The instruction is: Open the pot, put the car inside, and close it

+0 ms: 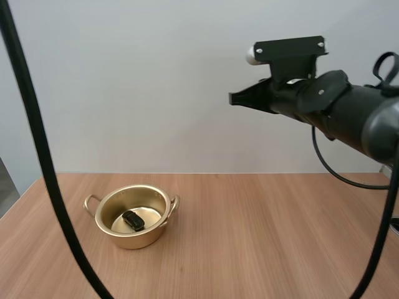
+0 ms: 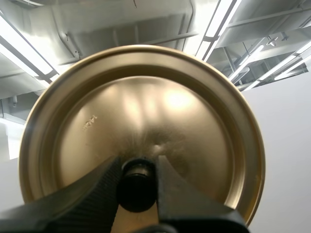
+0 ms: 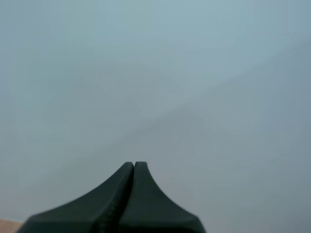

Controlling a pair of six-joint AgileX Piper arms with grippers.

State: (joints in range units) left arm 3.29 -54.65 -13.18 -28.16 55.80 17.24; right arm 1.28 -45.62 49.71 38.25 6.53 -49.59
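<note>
Wooden table (image 1: pixel 262 237) stands before a plain grey wall. At about 8 o'clock on it sits a gold pot (image 1: pixel 143 238) with two handles, its mouth uncovered, and a small black car (image 1: pixel 133 219) lies on its floor. The right arm enters from 3 o'clock, high above the table and well apart from the pot. The right gripper (image 1: pixel 233 98) has its fingers pressed together on nothing. The left gripper (image 2: pixel 137 162) pinches the black knob (image 2: pixel 137 189) of the gold lid (image 2: pixel 146 107).
</note>
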